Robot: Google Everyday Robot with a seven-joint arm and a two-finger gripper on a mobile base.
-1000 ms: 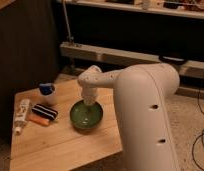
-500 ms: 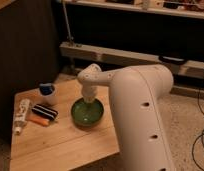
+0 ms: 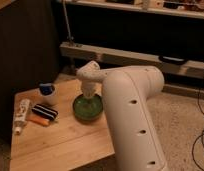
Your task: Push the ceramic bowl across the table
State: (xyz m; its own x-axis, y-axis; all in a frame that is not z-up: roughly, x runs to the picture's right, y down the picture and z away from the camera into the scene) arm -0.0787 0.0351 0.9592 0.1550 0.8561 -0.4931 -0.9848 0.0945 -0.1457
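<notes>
The gripper (image 3: 89,99) points down into the ceramic bowl (image 3: 88,107), at the back part of the bowl's inside. The fingers show below the wrist and are closed, but it is not possible to tell if they touch the glaze. Above the wrist, the white arm (image 3: 130,115) bends at a round joint and goes down to the lower right, where it covers the right end of the table (image 3: 60,145).

The ceramic bowl is round, so it has no long axis and no pointing direction. It stands upright with its opening up, and the green inside shows pale speckles. It is on the right part of the visible wooden top, near the middle between the far edge and the near edge, just beside the big arm.

To the left of the bowl, near but apart, a white cup with a blue top (image 3: 47,93) stands at the back. In front of the cup lies a dark flat packet (image 3: 45,112), with an orange thing (image 3: 39,120) just beside it. Further left, near the left edge, lies a white tube (image 3: 21,115), long axis going from back to front. Behind the table stand a dark cabinet (image 3: 25,45) and a low metal shelf (image 3: 120,55). On the floor at the right lie black cables (image 3: 199,145)
</notes>
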